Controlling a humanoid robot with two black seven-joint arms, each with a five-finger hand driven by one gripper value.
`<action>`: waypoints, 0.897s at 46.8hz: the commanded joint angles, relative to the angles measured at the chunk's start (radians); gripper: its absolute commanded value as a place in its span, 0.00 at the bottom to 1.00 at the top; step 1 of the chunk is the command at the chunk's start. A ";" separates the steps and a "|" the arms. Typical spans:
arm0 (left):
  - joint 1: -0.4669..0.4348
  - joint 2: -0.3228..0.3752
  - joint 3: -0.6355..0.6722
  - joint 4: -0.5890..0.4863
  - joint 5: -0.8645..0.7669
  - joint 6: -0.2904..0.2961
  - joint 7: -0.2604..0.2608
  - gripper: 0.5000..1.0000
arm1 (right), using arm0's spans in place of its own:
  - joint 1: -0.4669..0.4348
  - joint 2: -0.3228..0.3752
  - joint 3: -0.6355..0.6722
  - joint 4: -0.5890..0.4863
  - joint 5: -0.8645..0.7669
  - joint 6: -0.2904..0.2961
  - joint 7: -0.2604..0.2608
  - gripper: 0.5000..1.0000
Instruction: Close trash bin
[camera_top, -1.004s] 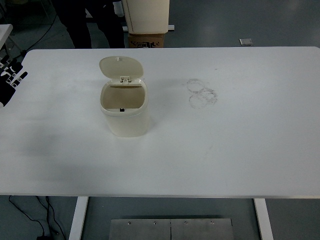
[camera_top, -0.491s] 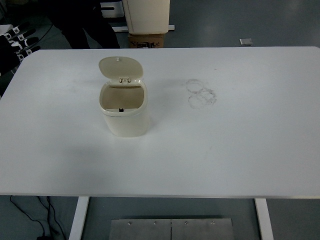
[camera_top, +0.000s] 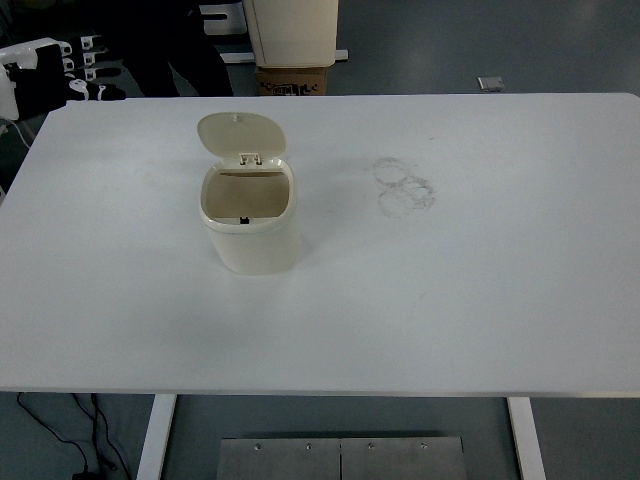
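Note:
A cream trash bin (camera_top: 250, 225) stands upright on the white table (camera_top: 450, 300), left of the middle. Its hinged lid (camera_top: 240, 134) is tipped up and back, so the inside of the bin shows. My left hand (camera_top: 92, 72) hovers over the table's far left corner, well left of and behind the bin and apart from it. Its fingers (camera_top: 104, 94) are stretched out to the right with nothing in them. The right arm does not show.
Grey ring-shaped scuff marks (camera_top: 404, 186) lie on the table right of the bin. Beyond the far edge are a cardboard box (camera_top: 294, 80) under a cream unit (camera_top: 292, 28) and a person's dark legs (camera_top: 180, 55).
My left hand has risen from the table's left edge and moved up and to the right toward the far left corner. The bin and its lid have not moved.

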 joint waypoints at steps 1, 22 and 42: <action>-0.056 -0.028 0.065 -0.009 0.030 -0.005 0.000 1.00 | 0.000 0.000 0.000 0.000 0.000 0.000 0.000 0.98; -0.179 -0.134 0.117 -0.009 0.307 -0.063 0.038 1.00 | 0.000 0.000 -0.001 0.000 -0.001 0.000 0.000 0.98; -0.271 -0.212 0.109 -0.017 0.311 -0.140 0.207 1.00 | 0.000 0.000 0.000 0.000 0.000 0.000 0.000 0.98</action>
